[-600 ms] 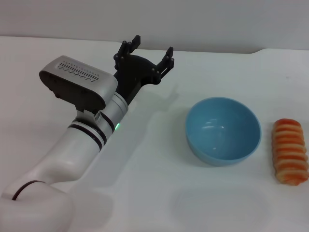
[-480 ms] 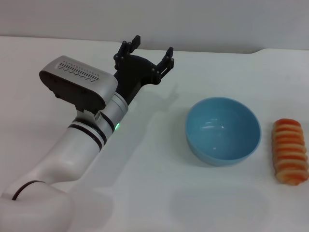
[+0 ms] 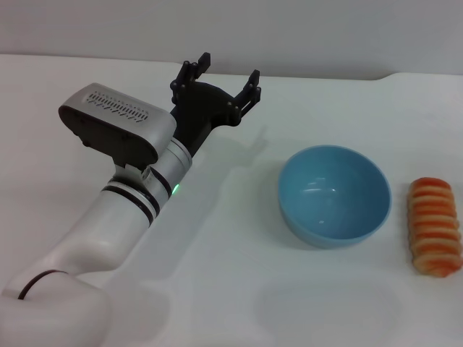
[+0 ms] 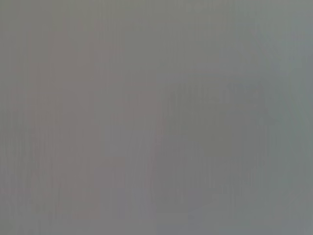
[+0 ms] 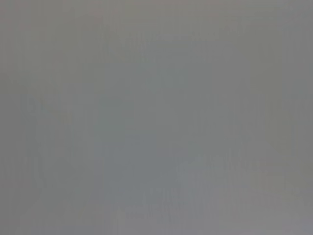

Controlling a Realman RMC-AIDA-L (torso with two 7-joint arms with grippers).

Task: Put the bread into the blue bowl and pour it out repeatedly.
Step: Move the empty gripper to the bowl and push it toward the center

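Left tool hovers over the counter, fingers spread, holding nothing. Bowl sits empty, off to the tool's right and nearer the robot; bread lies beyond it, ridges up, just beside but apart. Best approach: swing wide over the bowl's rim, descend across the loaf's narrow width. Nothing else obstructs. Right tool not visible; wrist views blank.

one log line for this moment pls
left gripper: open, empty, far from bowl | blue bowl: empty | bread: on table beside bowl | right arm: unseen
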